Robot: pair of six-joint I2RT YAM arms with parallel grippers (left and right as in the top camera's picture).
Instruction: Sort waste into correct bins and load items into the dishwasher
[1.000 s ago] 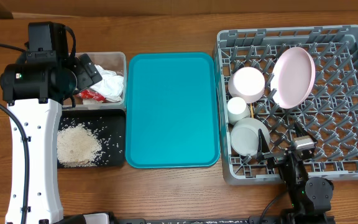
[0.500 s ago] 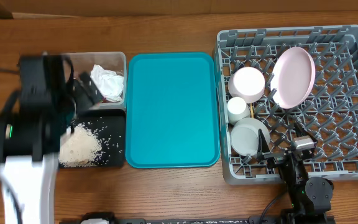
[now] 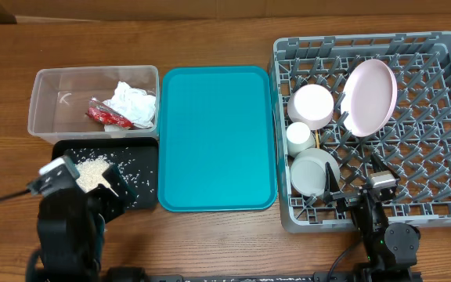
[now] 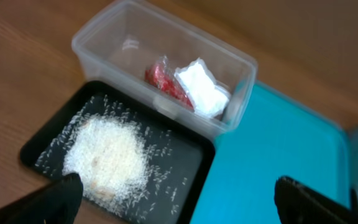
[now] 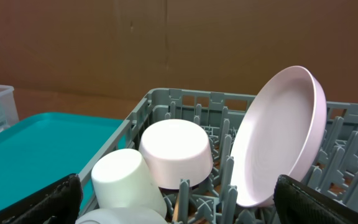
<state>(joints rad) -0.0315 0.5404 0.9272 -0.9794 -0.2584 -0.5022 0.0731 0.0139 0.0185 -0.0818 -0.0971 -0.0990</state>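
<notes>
At the flat teal plastic tray's point(image 3: 216, 137) ten o'clock, a clear rectangular tub point(image 3: 53, 98) holds one crumpled white tissue point(image 3: 134, 104) and one red wrapper point(image 3: 104, 117), the released left gripper point(image 4: 178, 182) half-hiding overhead a black tray's point(image 3: 144, 146) rice heap point(image 4: 107, 157) that its wrist view bares; at three, a grey pegged rack point(image 3: 445, 117) holds two whitish bowls point(image 3: 312, 106), one cup point(image 3: 299, 135) and one pink plate point(image 3: 369, 96), the released right gripper point(image 5: 178, 182) at its six o'clock.

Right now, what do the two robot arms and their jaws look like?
Both are black. The left arm has a small pale block on top and a thin black cable at its side. The right arm has a small silver block and a black cable by its base. The jaws are black with tapered tips.
</notes>
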